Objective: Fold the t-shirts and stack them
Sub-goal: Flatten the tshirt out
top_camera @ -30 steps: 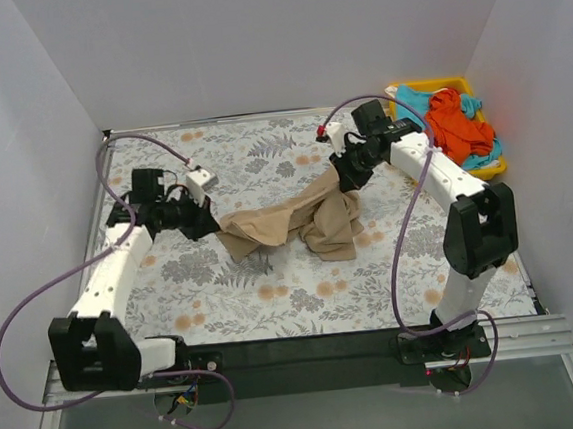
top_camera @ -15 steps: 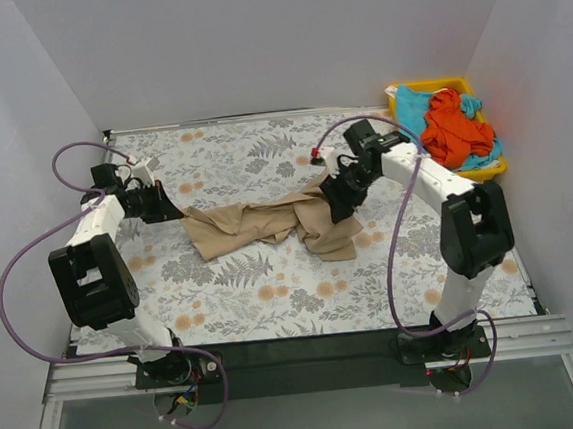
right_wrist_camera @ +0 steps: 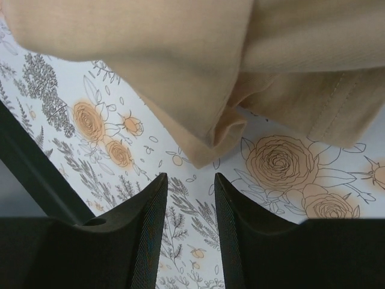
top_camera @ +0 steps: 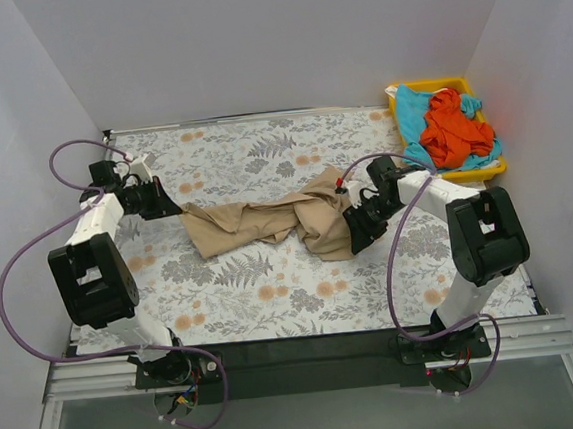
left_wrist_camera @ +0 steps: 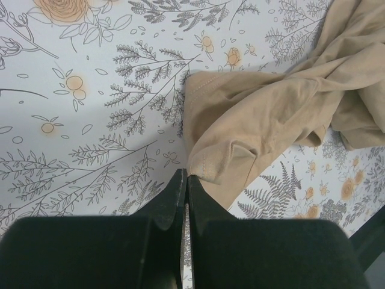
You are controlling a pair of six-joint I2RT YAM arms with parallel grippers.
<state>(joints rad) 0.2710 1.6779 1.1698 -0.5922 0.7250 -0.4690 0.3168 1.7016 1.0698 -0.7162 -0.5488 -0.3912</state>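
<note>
Right arm's the one that moved: half a second back it was up by the far right side of the tan-beige t-shirt (top_camera: 267, 221), and now the right gripper (top_camera: 357, 238) has dropped to the shirt's near right corner, while the left gripper (top_camera: 173, 208) has hardly budged from the left end. In the top view the shirt lies rumpled, dragged out into a long band across the middle of the flowery table (top_camera: 274, 306). The orange-red t-shirt (top_camera: 455, 129) and turquoise-blue t-shirt (top_camera: 413, 108) sit heaped in the yellow tray (top_camera: 488, 170) at the far right. In the left wrist view the fingers are clenched tight together with a sleeve hem right up against the tips, and honestly I can't tell if a sliver of fabric is pinched in there. In the right wrist view the jaws stand apart with bare table showing between them, so it's holding nothing, and a folded corner of the shirt lies just ahead of the tips. My read is that we're still on the spreading-out step for the first shirt, with no fold made yet. Next the right gripper probably needs to nudge forward, close on that corner and pull away from the left end to flatten it, ideally catching the hem rather than the whole bunch.
</note>
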